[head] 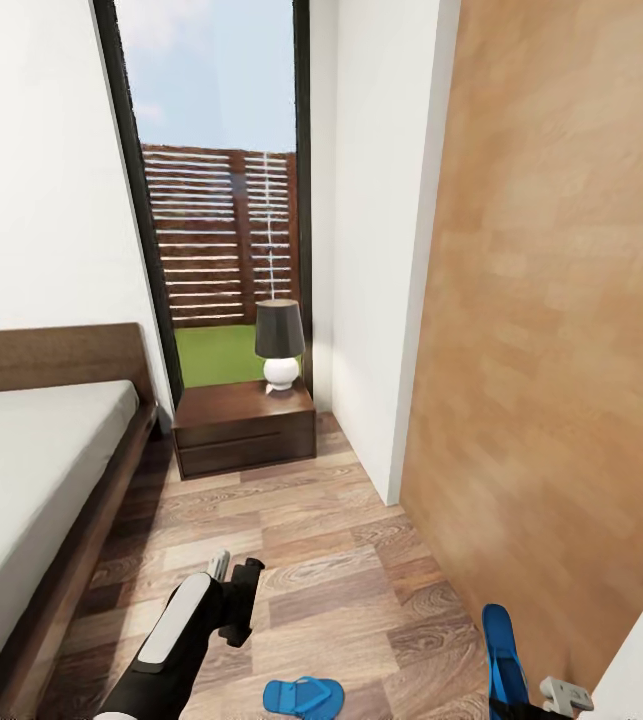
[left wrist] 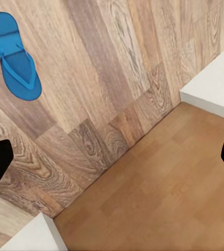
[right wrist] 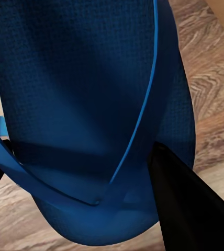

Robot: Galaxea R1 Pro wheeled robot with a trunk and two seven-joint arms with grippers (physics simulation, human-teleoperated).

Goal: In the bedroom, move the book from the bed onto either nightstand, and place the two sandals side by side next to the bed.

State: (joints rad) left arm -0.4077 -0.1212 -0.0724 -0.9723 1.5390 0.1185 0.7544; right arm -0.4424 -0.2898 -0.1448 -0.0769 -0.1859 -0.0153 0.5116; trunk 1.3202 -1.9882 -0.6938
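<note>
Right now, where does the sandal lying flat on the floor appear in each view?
Head view: the floor sandal is at the bottom edge, near the centre.
Left wrist view: it is in the picture's upper left corner.
Right wrist view: the second sandal, gripped, is close up; a blue sliver beside it may be the floor sandal, I cannot tell.
Shared landmark: the wood plank floor.

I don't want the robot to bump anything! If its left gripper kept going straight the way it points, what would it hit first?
Most likely the wood plank floor. The left gripper, open and empty, looks down at bare boards, near the tan wood panel's foot. The blue sandal lies off to one side, out of its line.
</note>
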